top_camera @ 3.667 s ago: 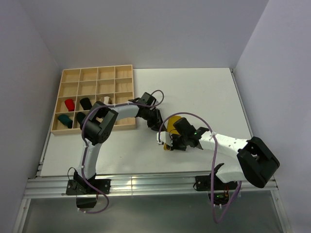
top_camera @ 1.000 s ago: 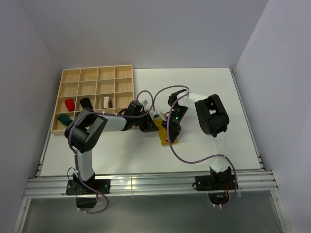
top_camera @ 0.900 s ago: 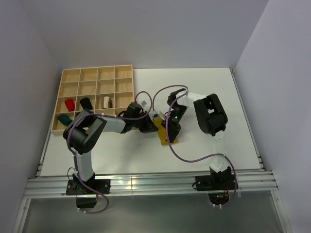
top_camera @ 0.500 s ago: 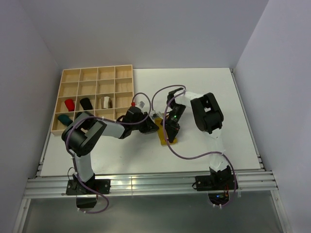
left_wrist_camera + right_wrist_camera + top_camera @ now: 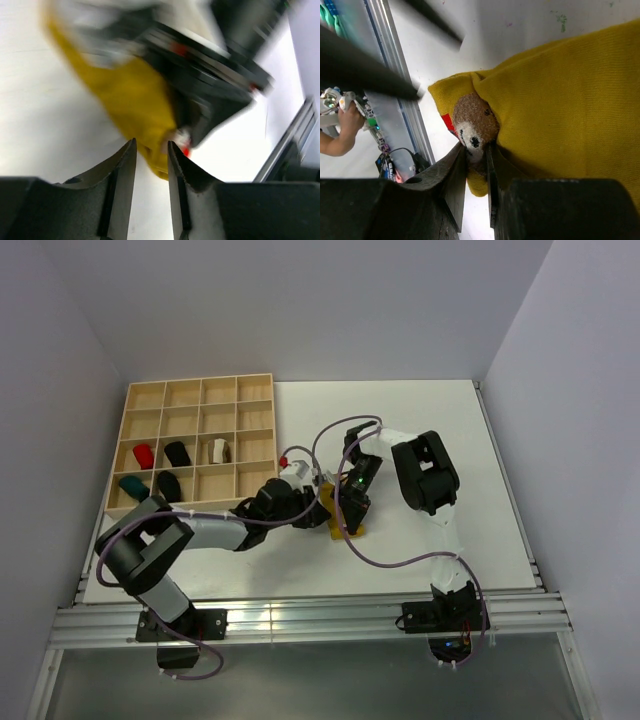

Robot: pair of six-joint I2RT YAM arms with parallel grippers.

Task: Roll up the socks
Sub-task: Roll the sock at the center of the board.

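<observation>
The mustard yellow sock lies on the white table between my two grippers. In the right wrist view the sock has a brown bear patch near its folded end. My right gripper is shut on that end, and in the top view it stands over the sock. My left gripper is at the sock's left side. In the left wrist view it is narrowly open, with the blurred sock tip just at its fingertips.
A wooden compartment tray stands at the back left, holding rolled red, black, white, teal and dark socks. The metal rail runs along the near edge. Cables loop over both arms.
My left arm has swung down and toward the near edge, and its gripper has lifted a little at the sock's left side. My right gripper has stayed on the sock.
</observation>
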